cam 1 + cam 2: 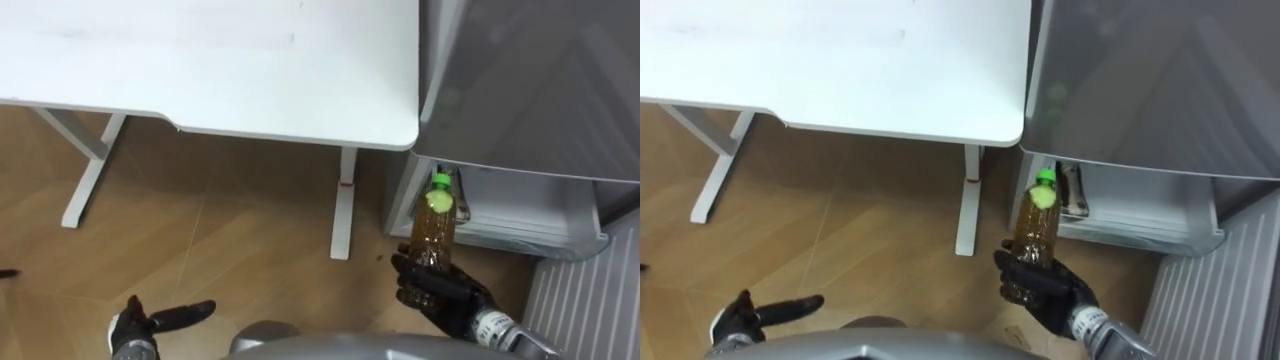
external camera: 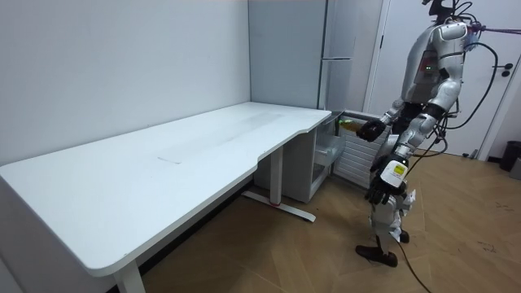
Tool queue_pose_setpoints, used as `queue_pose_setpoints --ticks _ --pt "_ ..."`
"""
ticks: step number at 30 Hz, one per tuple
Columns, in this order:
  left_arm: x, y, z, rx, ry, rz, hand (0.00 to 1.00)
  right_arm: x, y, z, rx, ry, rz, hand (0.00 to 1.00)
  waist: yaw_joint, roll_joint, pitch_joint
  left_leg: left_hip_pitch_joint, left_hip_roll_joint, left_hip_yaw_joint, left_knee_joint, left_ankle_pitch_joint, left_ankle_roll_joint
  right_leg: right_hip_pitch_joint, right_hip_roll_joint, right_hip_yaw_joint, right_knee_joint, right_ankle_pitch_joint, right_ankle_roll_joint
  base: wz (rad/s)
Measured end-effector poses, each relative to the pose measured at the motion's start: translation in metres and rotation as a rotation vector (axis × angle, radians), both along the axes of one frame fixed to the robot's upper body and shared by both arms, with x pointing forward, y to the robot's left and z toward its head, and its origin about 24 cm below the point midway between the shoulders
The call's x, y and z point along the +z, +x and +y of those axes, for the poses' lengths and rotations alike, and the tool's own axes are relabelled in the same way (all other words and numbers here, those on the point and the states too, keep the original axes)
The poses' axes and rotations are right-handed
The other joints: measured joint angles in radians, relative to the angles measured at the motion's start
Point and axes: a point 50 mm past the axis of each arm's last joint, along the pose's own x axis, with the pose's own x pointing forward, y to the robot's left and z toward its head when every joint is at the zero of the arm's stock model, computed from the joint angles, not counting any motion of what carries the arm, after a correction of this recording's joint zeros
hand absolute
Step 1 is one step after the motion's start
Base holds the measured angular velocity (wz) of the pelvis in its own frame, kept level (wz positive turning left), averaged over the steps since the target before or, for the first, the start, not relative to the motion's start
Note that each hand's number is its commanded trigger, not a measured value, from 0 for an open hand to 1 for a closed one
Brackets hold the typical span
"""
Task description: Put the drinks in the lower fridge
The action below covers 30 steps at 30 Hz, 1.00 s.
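An amber drink bottle (image 1: pixel 434 230) (image 1: pixel 1033 235) with a green cap lies nearly level in my right hand (image 1: pixel 440 290) (image 1: pixel 1048 288), whose dark fingers are curled round its lower half. The bottle is in front of the open lower fridge compartment (image 1: pixel 520 215) (image 1: pixel 1135 215), level with its left edge. In the room view I stand by the fridge (image 2: pixel 326 81), with my right hand (image 2: pixel 373 130) held out toward the open compartment (image 2: pixel 338 146). My left hand (image 1: pixel 150 322) (image 1: pixel 755 315) hangs low at the bottom left over the floor, fingers stretched out and holding nothing; it hangs down by my leg in the room view (image 2: pixel 379 191).
A white desk (image 1: pixel 210 65) (image 2: pixel 146 175) stands to the left, its corner close to the fridge. Its leg (image 1: pixel 343 205) is just left of the bottle. The open fridge door (image 1: pixel 585 300) with ribbed shelves is at the lower right. Wooden floor lies below.
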Motion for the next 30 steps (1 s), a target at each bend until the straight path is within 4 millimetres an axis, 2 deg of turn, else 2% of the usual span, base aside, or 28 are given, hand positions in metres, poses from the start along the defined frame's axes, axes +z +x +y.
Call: queue_pose_setpoints --ticks 5,12,15,20,30 --pt "-0.006 -0.015 -0.004 -0.012 -0.016 0.076 0.00 -0.006 -0.008 -0.006 -0.108 -0.002 0.070 1.00 -0.030 -0.006 0.0001 -0.009 -0.003 -0.004 0.003 0.000 0.000 0.002 0.000 -0.007 -0.013 0.000 0.000 0.03" --pt "-0.009 -0.020 -0.008 -0.048 -0.043 0.097 0.00 -0.010 -0.012 -0.012 -0.301 0.009 0.115 1.00 -0.055 0.001 0.0040 -0.004 -0.003 -0.004 -0.001 0.000 0.000 -0.001 0.000 -0.001 -0.013 0.000 0.000 0.00" --pt "-0.009 -0.016 -0.011 -0.079 -0.054 0.094 0.00 -0.009 -0.007 -0.014 -0.374 0.016 0.116 1.00 -0.057 0.006 0.0067 -0.002 -0.005 -0.003 -0.004 0.000 0.000 -0.002 -0.001 0.000 -0.015 -0.001 0.001 0.00" --pt "-0.011 -0.017 -0.019 -0.129 -0.070 0.103 0.00 -0.007 0.007 -0.016 -0.457 0.025 0.085 1.00 -0.055 0.009 0.0067 0.000 -0.009 -0.004 -0.011 0.000 0.001 -0.002 -0.005 -0.001 -0.014 -0.003 0.002 0.00" --pt "-0.012 -0.019 -0.021 -0.211 -0.087 0.118 0.00 -0.004 0.020 -0.015 -0.570 0.082 0.056 1.00 -0.052 0.009 0.0064 -0.012 -0.008 -0.008 -0.008 0.000 0.001 -0.006 -0.005 -0.008 -0.003 -0.002 0.003 0.01"
